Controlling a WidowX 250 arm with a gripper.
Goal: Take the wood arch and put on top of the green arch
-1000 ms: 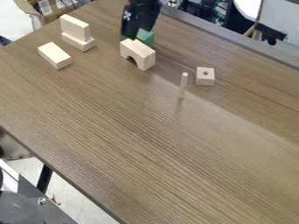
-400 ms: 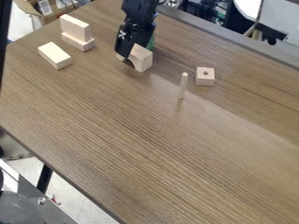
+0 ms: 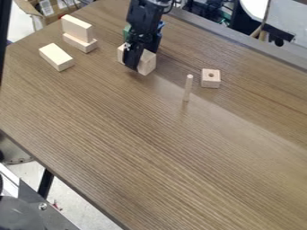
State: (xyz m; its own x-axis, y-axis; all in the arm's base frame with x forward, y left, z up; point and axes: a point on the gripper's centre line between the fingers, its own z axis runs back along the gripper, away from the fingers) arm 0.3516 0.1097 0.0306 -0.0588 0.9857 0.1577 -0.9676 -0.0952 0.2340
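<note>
Wood arch (image 3: 147, 63): on the table (image 3: 156, 143), in the upper part of the view, both its ends showing at either side of my gripper (image 3: 141, 57), which crosses its middle.
My gripper: pointing down at the wood arch, one part of it in front of the block; I cannot tell whether it is spread or pinching the arch.
Green arch (image 3: 126, 31): just behind the wood arch as the camera looks; I see a sliver of green beside my gripper, which hides the rest, so I cannot tell whether the arches touch.
Stack: to the left of the arches, an upper block (image 3: 77, 29) standing on its long edge on a lower block (image 3: 79, 43) that lies flat.
Loose block (image 3: 56, 57): flat on the table, near the stack, on its lower-left side.
Peg (image 3: 188, 88): thin and upright, to the right of the wood arch and lower in the view, apart from it.
Cube (image 3: 210, 78): pale wood with a round hole in its top, near the peg, to its upper right.
In the way: the green arch sits close behind the wood arch; the stack, peg and cube are off to the sides.
</note>
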